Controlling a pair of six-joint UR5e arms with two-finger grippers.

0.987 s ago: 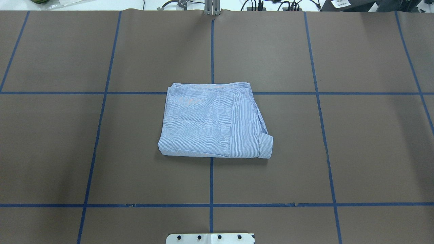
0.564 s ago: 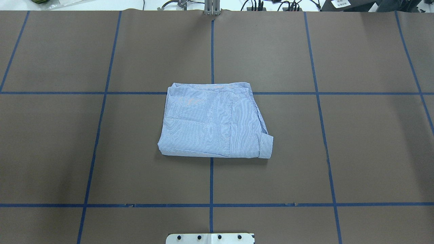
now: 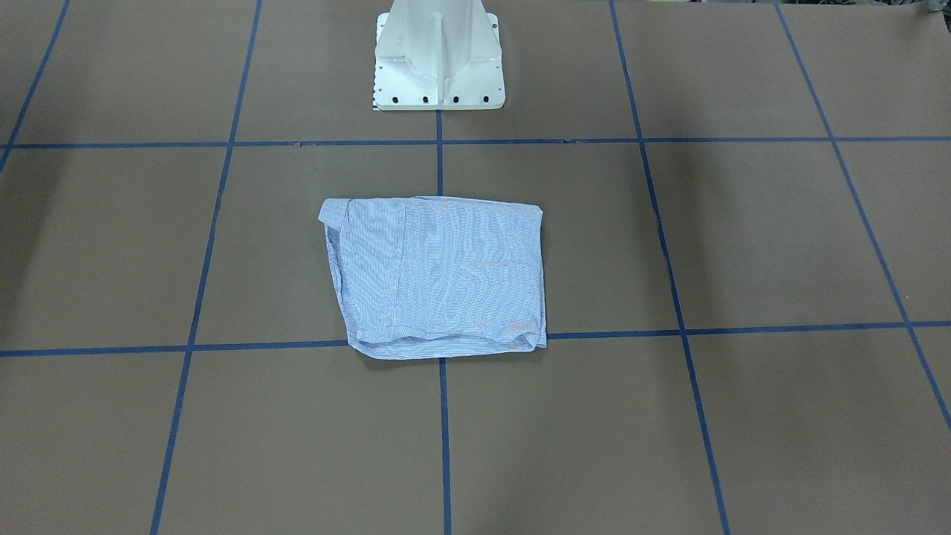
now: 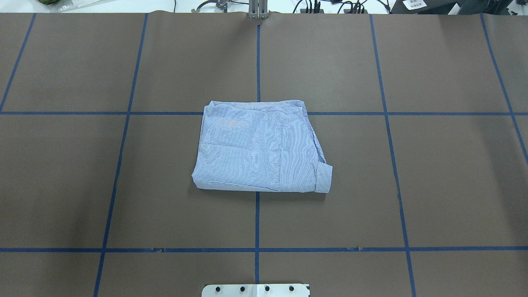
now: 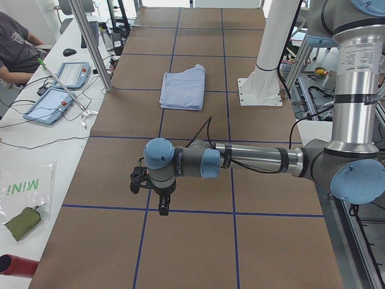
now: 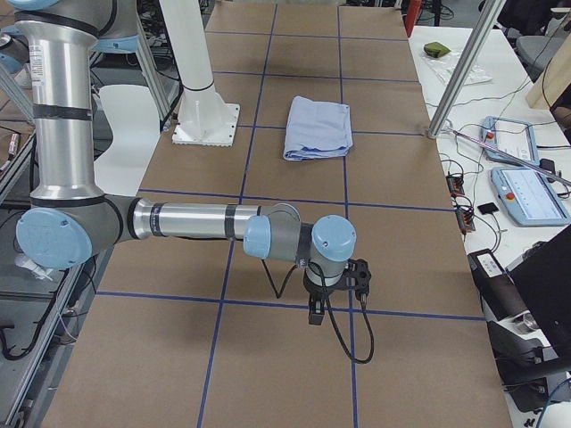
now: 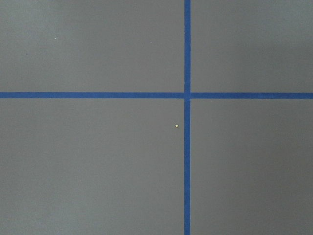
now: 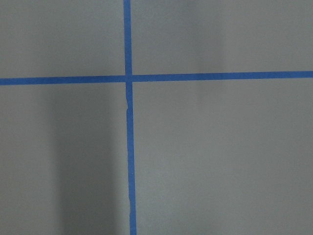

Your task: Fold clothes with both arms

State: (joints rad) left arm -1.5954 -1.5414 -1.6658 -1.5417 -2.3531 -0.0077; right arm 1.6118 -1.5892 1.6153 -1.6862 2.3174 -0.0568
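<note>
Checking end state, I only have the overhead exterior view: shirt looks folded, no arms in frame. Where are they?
Observer: The left arm is stretched out low over the left end of the table, apart from the shirt.
Operator: Right one?
Observer: The right arm mirrors it at the other end, its claw pointing down.
Operator: Open or shut?
Observer: Cannot tell; both wrist views show only bare table and blue tape.

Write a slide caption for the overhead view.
Folded light blue striped shirt lies mid-table on the brown table with its blue tape grid, a cuff at its near right corner.
</note>
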